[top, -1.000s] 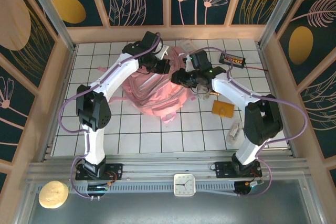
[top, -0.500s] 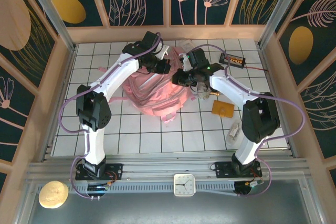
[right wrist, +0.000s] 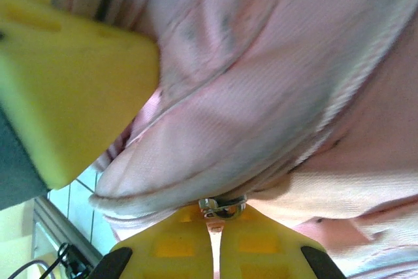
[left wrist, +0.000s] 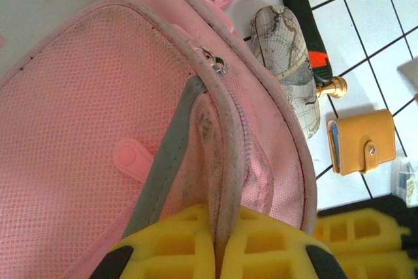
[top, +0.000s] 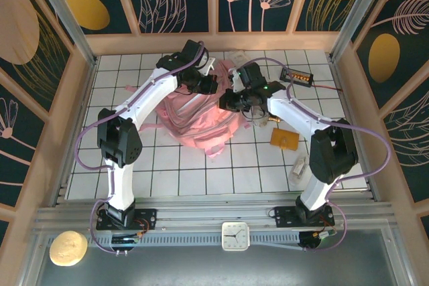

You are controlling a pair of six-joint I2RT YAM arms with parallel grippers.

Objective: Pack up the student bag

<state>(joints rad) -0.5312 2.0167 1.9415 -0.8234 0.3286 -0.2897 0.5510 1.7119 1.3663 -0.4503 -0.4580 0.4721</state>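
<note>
The student bag (top: 194, 117), a soft pink backpack, lies at the back middle of the tiled table. My left gripper (top: 213, 86) is at its far top edge. In the left wrist view the yellow fingers (left wrist: 176, 246) are shut on a raised fold of the bag's (left wrist: 85, 109) zipper seam, by a grey strip. My right gripper (top: 223, 102) meets the bag from the right. In the right wrist view it is shut (right wrist: 215, 233) on the pink zipper pull just below the silver slider (right wrist: 223, 207), with pink fabric (right wrist: 261, 83) bulging above.
Right of the bag lie a map-print case (left wrist: 294, 63), a green and orange handled tool (left wrist: 304, 24) and a tan wallet (top: 283, 140). A black device (top: 297, 76) sits at the back right and a clear packet (top: 299, 167) by the right arm. A clock (top: 235, 236) rests on the front rail.
My right gripper has moved a little left and back onto the bag and closed on the zipper pull. The left gripper has kept its hold in place.
</note>
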